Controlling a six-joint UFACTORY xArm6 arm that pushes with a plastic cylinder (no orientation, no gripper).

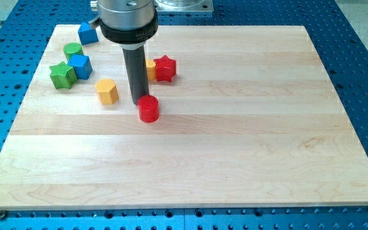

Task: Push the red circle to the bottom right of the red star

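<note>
Just right of my tip, touching: red circle, w/ red star above.

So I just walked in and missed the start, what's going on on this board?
A single robot arm with a dark rod is pushing small coloured blocks on a wooden board. My tip sits at the upper left edge of the red circle block, apparently touching it. The red star block lies above and slightly to the view's right, so the circle is below the star, not yet at its bottom right.
</note>
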